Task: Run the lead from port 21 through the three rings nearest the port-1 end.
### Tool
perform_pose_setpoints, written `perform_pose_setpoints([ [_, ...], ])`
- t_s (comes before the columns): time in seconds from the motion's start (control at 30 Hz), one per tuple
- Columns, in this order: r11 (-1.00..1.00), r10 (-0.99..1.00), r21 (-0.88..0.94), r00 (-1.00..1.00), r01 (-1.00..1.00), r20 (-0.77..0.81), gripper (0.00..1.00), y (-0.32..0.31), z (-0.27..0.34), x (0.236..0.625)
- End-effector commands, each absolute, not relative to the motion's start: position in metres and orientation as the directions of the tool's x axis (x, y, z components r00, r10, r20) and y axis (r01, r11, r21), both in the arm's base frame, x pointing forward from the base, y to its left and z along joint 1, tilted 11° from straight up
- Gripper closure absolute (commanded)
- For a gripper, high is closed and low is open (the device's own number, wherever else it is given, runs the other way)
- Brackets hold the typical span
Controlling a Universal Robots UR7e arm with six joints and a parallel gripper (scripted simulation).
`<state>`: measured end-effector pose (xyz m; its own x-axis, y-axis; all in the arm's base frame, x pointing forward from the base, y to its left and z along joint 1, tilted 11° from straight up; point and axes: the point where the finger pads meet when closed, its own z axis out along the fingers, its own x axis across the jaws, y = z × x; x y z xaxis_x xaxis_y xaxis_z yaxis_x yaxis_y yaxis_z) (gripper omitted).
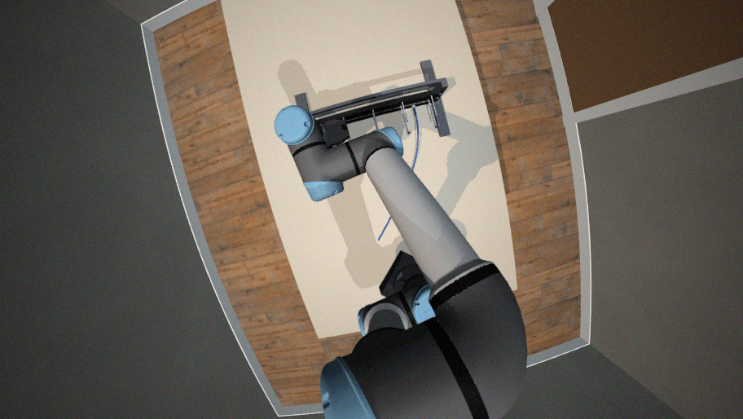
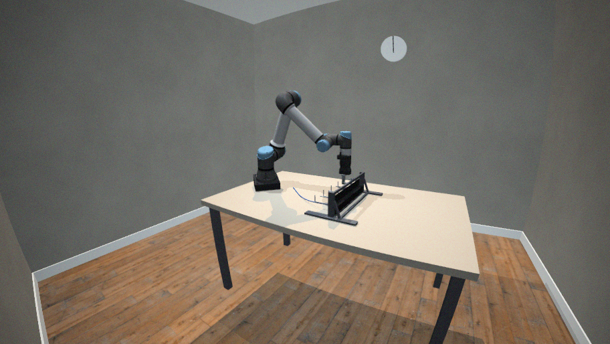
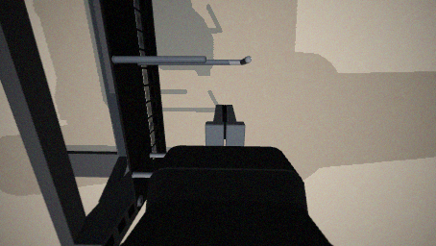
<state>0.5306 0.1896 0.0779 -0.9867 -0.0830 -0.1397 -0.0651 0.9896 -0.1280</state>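
Under the rack, pale tabletop; wood floor and grey walls around. Behind rack, wall clock. Writing unreadable. Gripper closed, empty, above rack's front side. Blue lead runs from rack's front onto tabletop.

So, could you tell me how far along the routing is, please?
Done: the rack stands upright; no routing shows. In hand: nothing; the closed jaws hang empty near the port-1-end rings. Left: threading all three, since the blue lead runs out across the table, then releasing and withdrawing.
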Motion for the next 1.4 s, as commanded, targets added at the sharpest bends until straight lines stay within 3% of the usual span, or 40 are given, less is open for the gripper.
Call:
perform_pose_setpoints([
  [0.0,0.99,-0.083,-0.128,-0.986,-0.065,-0.142,1.0,0.19,0.078,0.531],
  [1.37,0.99,-0.083,-0.128,-0.986,-0.065,-0.142,1.0,0.193,0.083,0.565],
])
